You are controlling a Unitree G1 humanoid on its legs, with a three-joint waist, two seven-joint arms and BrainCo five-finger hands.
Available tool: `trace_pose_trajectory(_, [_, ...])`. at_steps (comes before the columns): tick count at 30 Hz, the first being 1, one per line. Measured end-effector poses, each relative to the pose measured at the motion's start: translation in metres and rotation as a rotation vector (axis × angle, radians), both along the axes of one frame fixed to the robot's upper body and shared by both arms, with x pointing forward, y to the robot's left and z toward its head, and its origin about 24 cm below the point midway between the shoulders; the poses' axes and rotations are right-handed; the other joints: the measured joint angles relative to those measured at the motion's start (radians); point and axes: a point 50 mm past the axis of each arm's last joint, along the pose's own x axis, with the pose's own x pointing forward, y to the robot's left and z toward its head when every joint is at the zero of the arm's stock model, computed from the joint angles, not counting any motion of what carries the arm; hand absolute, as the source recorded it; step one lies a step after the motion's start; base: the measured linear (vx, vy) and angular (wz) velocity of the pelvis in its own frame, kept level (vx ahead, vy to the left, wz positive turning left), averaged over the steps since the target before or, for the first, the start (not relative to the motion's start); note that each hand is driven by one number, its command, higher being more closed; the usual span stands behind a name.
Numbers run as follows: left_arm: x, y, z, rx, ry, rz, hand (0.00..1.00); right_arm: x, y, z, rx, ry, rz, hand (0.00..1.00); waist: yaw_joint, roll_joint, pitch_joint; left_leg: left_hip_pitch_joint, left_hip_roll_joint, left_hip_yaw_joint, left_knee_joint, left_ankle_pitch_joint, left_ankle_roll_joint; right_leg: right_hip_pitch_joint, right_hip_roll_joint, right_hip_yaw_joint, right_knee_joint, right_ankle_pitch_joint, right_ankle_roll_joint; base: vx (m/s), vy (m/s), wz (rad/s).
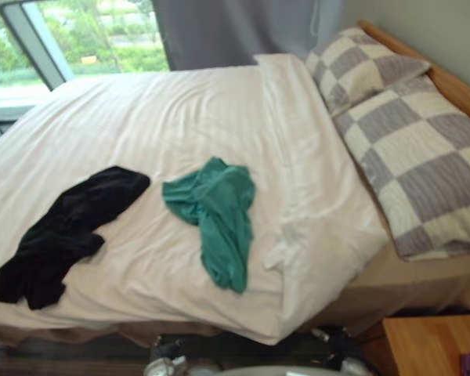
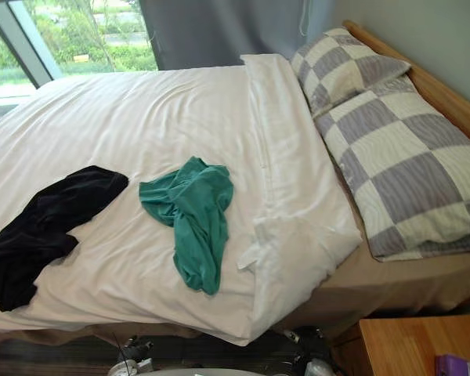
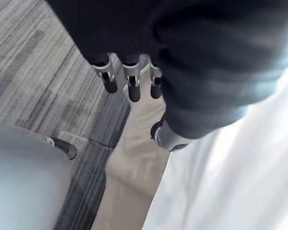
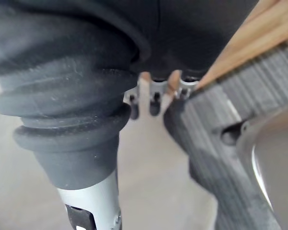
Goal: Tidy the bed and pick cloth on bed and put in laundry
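A green cloth (image 1: 217, 213) lies crumpled on the white duvet (image 1: 164, 117) near the bed's front edge. A black cloth (image 1: 64, 233) is spread to its left, close to the front left corner. My left hand (image 3: 133, 84) hangs below the bed's edge, beside the duvet's overhang (image 3: 240, 182) and the beige sheet (image 3: 134, 158); its fingers are straight and hold nothing. My right hand (image 4: 155, 98) hangs low by a wooden nightstand's edge (image 4: 245, 38), fingers relaxed and empty. Both hands are well apart from the cloths.
Two checkered pillows (image 1: 423, 157) lean on the wooden headboard (image 1: 458, 82) at the right. The duvet's corner near them is rumpled over the beige sheet (image 1: 423, 282). A wooden nightstand (image 2: 411, 345) with a purple thing (image 2: 453, 365) stands front right. A window (image 1: 70, 35) and a grey curtain (image 1: 235, 27) lie behind.
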Motion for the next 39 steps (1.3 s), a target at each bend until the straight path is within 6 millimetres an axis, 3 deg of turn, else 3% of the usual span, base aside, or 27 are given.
trace_pose_trajectory(3, [-0.001,0.000,0.000,-0.006,0.001,0.018,0.00,-0.010,-0.002,-0.002,0.014,0.022,-0.042,0.00,0.002,-0.005,0.001,0.013,0.054,0.029,-0.014,0.020,-0.026,0.000,0.058,0.003,-0.016,0.011,-0.028,-0.07,-0.160,-0.08])
trace_pose_trajectory(6, [-0.003,0.002,0.000,-0.011,0.000,0.068,0.00,-0.024,-0.006,-0.005,0.047,0.036,-0.172,0.00,-0.001,-0.012,0.001,0.002,0.068,0.121,-0.029,0.049,-0.013,-0.046,0.065,0.008,-0.005,0.014,-0.067,-0.11,-0.069,-0.26])
trace_pose_trajectory(7, [-0.002,0.005,0.000,-0.011,-0.005,0.092,0.00,-0.032,-0.011,-0.006,0.060,0.038,-0.264,0.00,-0.006,-0.020,0.006,-0.034,0.070,0.201,0.090,-0.006,0.024,-0.067,0.042,-0.002,0.005,0.025,-0.070,-0.10,0.019,-0.29])
trace_pose_trajectory(9, [-0.006,0.005,-0.001,-0.014,0.012,0.113,0.00,-0.051,-0.018,-0.008,0.060,0.067,-0.395,0.00,-0.027,-0.018,0.007,-0.044,0.070,0.299,0.225,-0.077,0.052,-0.056,0.017,-0.004,0.003,0.027,-0.059,-0.06,0.095,0.06])
trace_pose_trajectory(10, [-0.009,0.004,-0.003,-0.019,0.026,0.114,0.00,-0.063,-0.027,-0.008,0.049,0.074,-0.484,0.00,-0.056,-0.006,0.005,-0.022,0.068,0.348,0.162,-0.091,0.041,-0.049,0.013,-0.017,-0.001,0.025,-0.048,-0.06,0.123,0.26])
trace_pose_trajectory(14, [-0.016,0.012,-0.002,0.004,0.033,0.138,0.00,-0.095,-0.029,-0.006,0.043,0.091,-0.718,0.00,-0.054,-0.037,-0.028,0.028,-0.012,0.410,-0.035,-0.038,0.031,-0.049,-0.040,-0.027,-0.095,0.082,-0.045,-0.04,0.130,-0.20])
trace_pose_trajectory(15, [-0.016,0.015,-0.001,0.011,0.035,0.133,0.00,-0.100,-0.040,0.000,0.007,0.060,-0.778,0.00,-0.062,-0.051,-0.033,0.034,-0.027,0.410,-0.065,-0.037,0.029,-0.046,-0.049,-0.029,-0.115,0.093,-0.042,0.02,0.069,-0.08])
trace_pose_trajectory(17, [-0.017,0.017,-0.001,0.018,0.036,0.126,0.00,-0.099,-0.067,0.017,-0.104,-0.022,-0.825,0.00,-0.079,-0.053,-0.033,0.051,-0.035,0.410,-0.097,-0.010,0.030,-0.034,-0.051,-0.030,-0.124,0.100,-0.030,0.05,0.019,0.10])
trace_pose_trajectory(19, [-0.017,0.016,-0.001,0.022,0.039,0.113,0.00,-0.084,-0.103,0.049,-0.265,-0.157,-0.802,0.00,-0.089,-0.057,-0.038,0.069,-0.037,0.411,-0.134,0.018,0.029,-0.031,-0.052,-0.036,-0.122,0.106,-0.011,0.08,-0.007,0.06])
trace_pose_trajectory(21, [-0.011,0.014,0.000,0.029,0.024,0.070,0.00,-0.050,-0.141,0.099,-0.469,-0.349,-0.715,0.00,-0.101,-0.056,-0.041,0.077,-0.034,0.407,-0.172,0.047,0.025,-0.031,-0.046,-0.054,-0.123,0.106,-0.006,0.10,-0.028,0.13])
trace_pose_trajectory(22, [-0.009,0.013,0.001,0.032,0.018,0.055,0.00,-0.040,-0.148,0.112,-0.520,-0.396,-0.683,0.00,-0.106,-0.056,-0.041,0.078,-0.034,0.406,-0.182,0.054,0.023,-0.032,-0.044,-0.056,-0.123,0.106,-0.006,0.08,-0.041,0.17])
trace_pose_trajectory(24, [-0.004,0.011,0.002,0.033,0.003,-0.019,0.00,0.005,-0.164,0.163,-0.686,-0.590,-0.548,0.00,-0.108,-0.059,-0.042,0.082,-0.028,0.402,-0.191,0.067,0.025,-0.033,-0.034,-0.055,-0.126,0.106,-0.006,0.05,-0.041,-0.01])
trace_pose_trajectory(25, [-0.003,0.011,0.002,0.035,0.002,-0.035,0.00,0.014,-0.164,0.172,-0.713,-0.626,-0.518,0.00,-0.108,-0.060,-0.043,0.081,-0.027,0.401,-0.191,0.067,0.025,-0.033,-0.033,-0.055,-0.128,0.106,-0.006,0.03,-0.039,-0.04])
trace_pose_trajectory(28, [0.001,0.014,0.003,0.060,0.001,-0.122,0.00,0.051,-0.161,0.200,-0.800,-0.732,-0.382,0.00,-0.108,-0.070,-0.038,0.069,-0.033,0.378,-0.185,0.070,0.024,-0.033,-0.026,-0.071,-0.138,0.106,-0.006,0.03,-0.035,0.15])
trace_pose_trajectory(30, [0.002,0.016,0.004,0.073,0.004,-0.164,0.00,0.061,-0.159,0.206,-0.827,-0.744,-0.318,0.00,-0.108,-0.068,-0.035,0.063,-0.035,0.361,-0.185,0.072,0.026,-0.033,-0.029,-0.082,-0.139,0.106,-0.006,0.02,-0.026,0.25])
trace_pose_trajectory(31, [0.003,0.021,0.005,0.093,0.008,-0.215,0.00,0.081,-0.148,0.212,-0.844,-0.769,-0.200,0.00,-0.106,-0.061,-0.028,0.058,-0.036,0.351,-0.185,0.073,0.027,-0.034,-0.031,-0.086,-0.139,0.106,-0.006,0.00,-0.003,0.11])
trace_pose_trajectory(35, [0.006,0.030,0.007,0.125,0.013,-0.259,0.00,0.117,-0.113,0.219,-0.836,-0.835,0.075,0.00,-0.106,-0.054,-0.007,0.045,-0.039,0.324,-0.184,0.079,0.030,-0.034,-0.034,-0.110,-0.139,0.106,-0.006,-0.03,-0.020,0.15])
trace_pose_trajectory(39, [0.008,0.030,0.008,0.145,0.011,-0.322,0.00,0.137,-0.072,0.219,-0.797,-0.888,0.336,0.00,-0.095,-0.054,0.018,0.015,-0.037,0.294,-0.184,0.094,0.032,-0.048,-0.035,-0.134,-0.139,0.106,-0.006,-0.03,-0.026,0.21])
